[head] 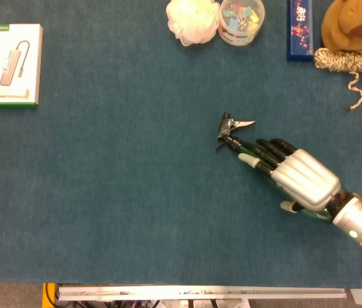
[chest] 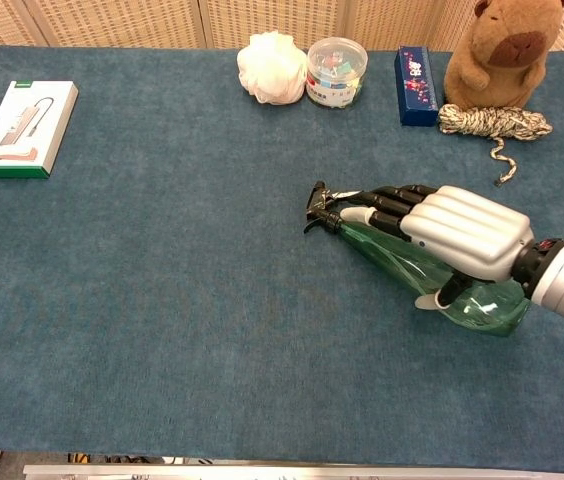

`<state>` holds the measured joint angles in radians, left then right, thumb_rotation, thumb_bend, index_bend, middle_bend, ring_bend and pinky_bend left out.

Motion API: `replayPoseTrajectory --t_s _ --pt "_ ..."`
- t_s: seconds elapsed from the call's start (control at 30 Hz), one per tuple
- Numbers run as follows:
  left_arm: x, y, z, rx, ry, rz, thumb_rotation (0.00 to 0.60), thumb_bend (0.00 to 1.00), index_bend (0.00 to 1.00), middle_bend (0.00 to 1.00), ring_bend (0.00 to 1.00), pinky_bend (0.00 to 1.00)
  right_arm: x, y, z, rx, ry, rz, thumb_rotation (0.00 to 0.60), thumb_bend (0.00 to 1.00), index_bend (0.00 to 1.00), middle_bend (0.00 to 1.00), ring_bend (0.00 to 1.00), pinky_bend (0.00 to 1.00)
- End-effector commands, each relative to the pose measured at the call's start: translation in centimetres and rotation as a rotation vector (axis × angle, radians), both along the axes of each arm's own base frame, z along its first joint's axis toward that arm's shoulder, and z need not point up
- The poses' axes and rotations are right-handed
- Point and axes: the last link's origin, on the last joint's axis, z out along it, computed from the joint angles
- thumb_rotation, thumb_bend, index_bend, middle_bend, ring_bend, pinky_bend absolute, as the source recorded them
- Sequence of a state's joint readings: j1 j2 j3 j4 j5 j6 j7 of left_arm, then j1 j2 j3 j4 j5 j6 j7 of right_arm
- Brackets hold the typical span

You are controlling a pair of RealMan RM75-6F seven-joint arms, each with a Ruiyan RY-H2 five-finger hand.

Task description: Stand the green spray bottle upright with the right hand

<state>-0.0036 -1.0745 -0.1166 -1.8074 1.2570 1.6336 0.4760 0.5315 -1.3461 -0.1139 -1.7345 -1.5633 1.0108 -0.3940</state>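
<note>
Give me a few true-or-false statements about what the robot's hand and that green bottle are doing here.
1. The clear green plastic spray bottle lies on its side. True.
2. The right hand is over the bottle's body. True.
3. The bottle's black trigger nozzle points toward the brown plush toy. False: it points away, toward the table's middle.
4. The white boxed cable adapter sits beside the bottle. False: it lies far off, at the left edge.
5. The left hand steadies the bottle. False: no left hand shows.

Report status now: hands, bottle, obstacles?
Right hand laid over the bottle, fingers extended, grasp not confirmed. Left hand not in view. Bottle lying flat, nozzle pointing left. Nothing near blocks it.
</note>
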Motion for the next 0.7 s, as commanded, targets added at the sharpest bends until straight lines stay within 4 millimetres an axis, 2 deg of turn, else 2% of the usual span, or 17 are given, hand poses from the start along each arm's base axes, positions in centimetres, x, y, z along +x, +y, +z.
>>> replayPoseTrajectory --t_s 0.03,0.47,0.7 --pt "0.0 0.0 0.0 -0.003 -0.002 0.002 0.6 0.0 0.51 0.43 0.32 0.46 -0.9 0.1 0.4 -0.007 0.034 -0.023 0.6 0.0 0.02 0.0 0.0 0.14" --pt "0.0 0.0 -0.2 -0.011 -0.005 0.008 0.6 0.0 0.51 0.43 0.32 0.46 -4.1 -0.7 2.7 -0.127 0.158 -0.059 0.6 0.0 0.02 0.0 0.0 0.14" --pt "-0.1 0.0 -0.2 -0.013 -0.005 0.011 0.6 0.0 0.51 0.43 0.32 0.46 -5.8 -2.1 4.1 -0.219 0.2 -0.098 0.6 0.0 0.02 0.0 0.0 0.14"
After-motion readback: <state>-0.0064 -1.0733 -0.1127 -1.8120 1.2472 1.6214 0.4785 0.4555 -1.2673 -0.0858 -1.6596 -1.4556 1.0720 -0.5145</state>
